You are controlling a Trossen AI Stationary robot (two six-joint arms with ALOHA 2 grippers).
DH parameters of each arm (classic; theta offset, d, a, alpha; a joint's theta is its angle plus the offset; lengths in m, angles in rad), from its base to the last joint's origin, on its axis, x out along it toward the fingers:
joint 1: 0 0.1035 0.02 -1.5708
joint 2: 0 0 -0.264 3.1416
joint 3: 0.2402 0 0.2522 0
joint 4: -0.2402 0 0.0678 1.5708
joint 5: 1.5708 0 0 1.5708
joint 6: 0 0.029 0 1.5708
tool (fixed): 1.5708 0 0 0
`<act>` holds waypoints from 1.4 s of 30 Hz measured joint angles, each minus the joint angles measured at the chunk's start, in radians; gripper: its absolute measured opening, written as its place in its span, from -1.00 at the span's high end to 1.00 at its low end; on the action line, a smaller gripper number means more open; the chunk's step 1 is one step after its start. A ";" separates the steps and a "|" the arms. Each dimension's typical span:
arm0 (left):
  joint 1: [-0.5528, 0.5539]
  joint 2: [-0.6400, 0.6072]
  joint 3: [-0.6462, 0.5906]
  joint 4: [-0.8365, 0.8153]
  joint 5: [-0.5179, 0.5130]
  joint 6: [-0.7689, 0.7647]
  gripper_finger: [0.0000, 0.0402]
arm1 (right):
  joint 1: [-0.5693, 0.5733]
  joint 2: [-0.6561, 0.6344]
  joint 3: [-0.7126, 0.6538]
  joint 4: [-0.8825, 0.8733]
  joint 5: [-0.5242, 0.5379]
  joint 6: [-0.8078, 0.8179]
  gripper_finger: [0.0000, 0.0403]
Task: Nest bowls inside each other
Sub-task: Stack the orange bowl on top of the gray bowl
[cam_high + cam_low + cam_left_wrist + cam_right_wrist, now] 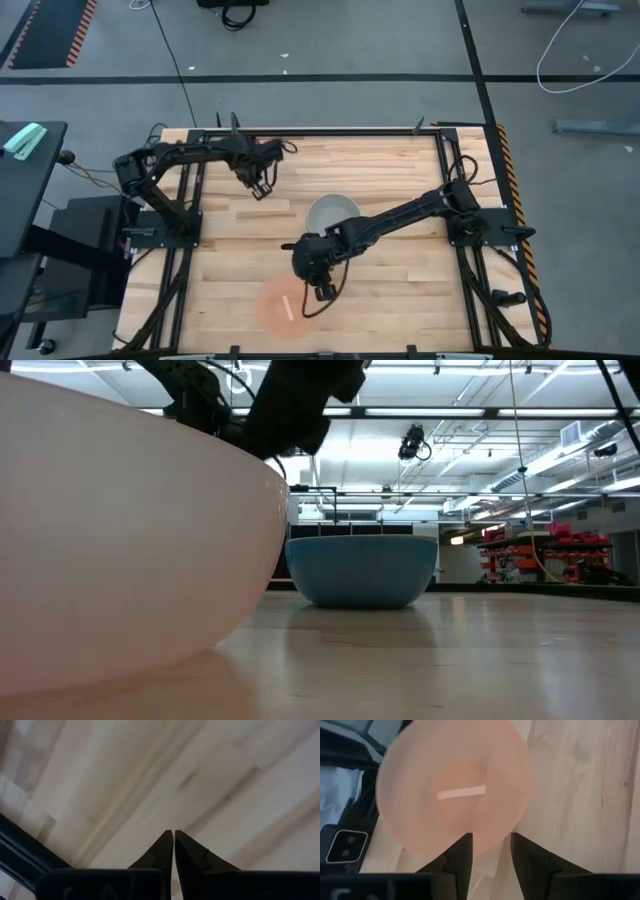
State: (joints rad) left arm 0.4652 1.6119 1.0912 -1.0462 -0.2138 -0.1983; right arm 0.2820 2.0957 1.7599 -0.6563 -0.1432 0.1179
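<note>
Right gripper [324, 292] over pink-orange bowl [284, 304], fingers apart, holding nothing.
Blue bowl [361, 569] with grey-white bowl [332, 212] inside sits behind the pink-orange bowl; left gripper [260, 187] pinched closed, well beyond.

The round translucent pink-orange plastic bowl [120, 540] is being cropped at the low view's left edge, with the bright blue bowl [362, 569] behind it in full view.

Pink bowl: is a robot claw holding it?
No. The right gripper is open beside the pink bowl, holding nothing. The left gripper is shut, empty.
</note>
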 joint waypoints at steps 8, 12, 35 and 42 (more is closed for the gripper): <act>0.151 0.000 0.000 0.050 0.000 0.089 0.89 | -0.023 0.039 0.000 0.026 -0.011 0.114 0.33; 0.215 0.000 0.000 0.070 0.000 0.113 0.92 | -0.025 0.038 0.000 0.050 -0.012 0.144 0.33; 0.277 0.000 -0.001 0.091 0.001 0.115 0.94 | -0.009 0.038 -0.066 0.057 -0.015 0.273 0.34; 0.277 0.000 -0.001 0.092 0.001 0.113 0.89 | 0.021 0.037 -0.066 0.062 -0.014 0.288 0.34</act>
State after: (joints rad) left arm 0.7425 1.6115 1.0904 -0.9546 -0.2131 -0.0856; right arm 0.3034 2.1330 1.6943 -0.5945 -0.1576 0.4058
